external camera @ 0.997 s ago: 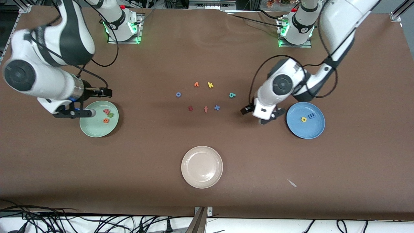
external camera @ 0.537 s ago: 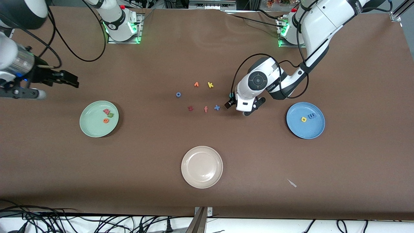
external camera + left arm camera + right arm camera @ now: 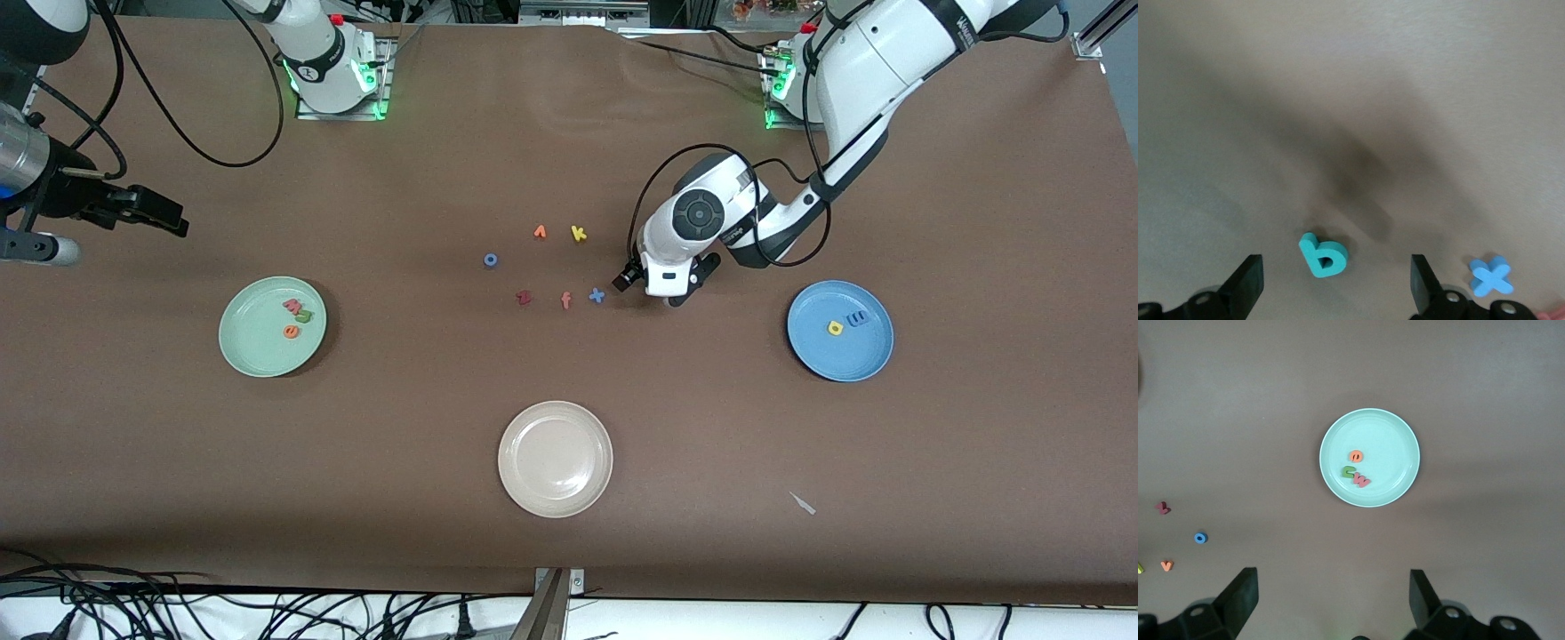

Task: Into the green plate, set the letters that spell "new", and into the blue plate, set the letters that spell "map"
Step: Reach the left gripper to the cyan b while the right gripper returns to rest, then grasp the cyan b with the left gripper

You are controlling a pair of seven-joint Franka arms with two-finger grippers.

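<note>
Left gripper (image 3: 1331,287): has swung away from beside the blue plate (image 3: 867,360) to the loose letters in the middle of the table (image 3: 800,551); it now hangs low over the teal "a" (image 3: 1323,255), fingers spread wide, one on each side of the letter and neither touching it.
Teal "a": flat on the table, just beside the blue "x" (image 3: 1491,276); hidden under the left wrist in the front view; not yet gripped.
Blue plate: toward the left arm's end of the table; holds the yellow "p" (image 3: 835,328) and the blue "m" (image 3: 858,318), lying close together.
Meaning for "map": two of three letters are in; the "a" is the last one, and the approach reads as the start of its pick.
Right gripper (image 3: 1331,613): has pulled back from the green plate (image 3: 244,351) and gone up and out toward the right arm's end of the table; fingers spread, nothing between them; judged to be waiting.
Green plate: holds the pinkish-red "w" (image 3: 292,306), the olive-green "n" (image 3: 304,316) and the orange "e" (image 3: 290,332), bunched together in the plate's half toward the table's middle.
Meaning for "new": looks complete.
Left on the table, not wanted: blue "o" (image 3: 490,260), orange "v" (image 3: 540,232), yellow "k" (image 3: 579,233), dark red letter (image 3: 523,298), an orange-red "f" (image 3: 565,300), the blue "x".
Cream-white plate (image 3: 533,498): nearest the front camera, nothing in it.
Next call: descend squarely and close on the "a" without nudging the "x".
</note>
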